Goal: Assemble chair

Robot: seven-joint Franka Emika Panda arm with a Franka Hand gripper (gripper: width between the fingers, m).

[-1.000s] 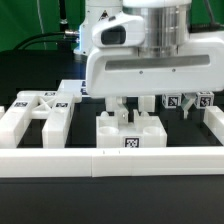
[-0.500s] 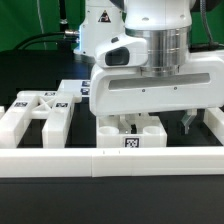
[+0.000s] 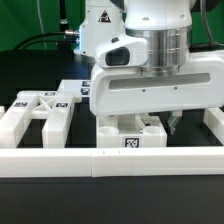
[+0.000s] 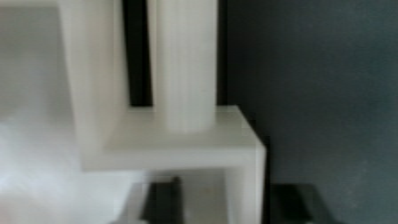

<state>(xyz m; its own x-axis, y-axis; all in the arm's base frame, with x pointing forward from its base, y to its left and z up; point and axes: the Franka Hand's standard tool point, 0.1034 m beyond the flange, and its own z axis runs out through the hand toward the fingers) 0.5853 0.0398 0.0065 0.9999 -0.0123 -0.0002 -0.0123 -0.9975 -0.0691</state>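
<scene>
- The chair block (image 3: pixel 128 140), a chunky white plastic piece with a black-and-white square tag on its front face, sat on the black table (image 3: pixel 30 195), which looked matte.
- A long, low white border wall (image 3: pixel 60 160) ran just in front of the chair block, between it and the exterior camera, and hid the block's lower edge.
- The arm's wide white housing (image 3: pixel 150 92), smooth and rounded at the corners, hung directly over the chair block and covered the back of its top and whatever lay behind it.
- To the exterior view's left of the chair block lay the X-braced frame (image 3: pixel 35 110), two thick, parallel white bars joined by a thin X brace, well apart from the block.
- Behind that frame, farther from the chair block, lay the marker board (image 3: pixel 68 90), flat and thin, with small printed tags on it.
- To the exterior view's right of the chair block stood another white side piece (image 3: pixel 212 125), blocky, near it but not touching.
- One dark finger (image 3: pixel 175 122) came down from the housing just beside the chair block's upper corner, on the exterior view's right.
- In the wrist view the chair block (image 4: pixel 178 130) showed as a squared slab with two straight upright bars rising from it, all plain glossy white, the picture soft and blurred.
- The gripper (image 4: pixel 217 203) had part of the chair block between its dark fingers. Whether they pressed on it or stood clear could not be told.
</scene>
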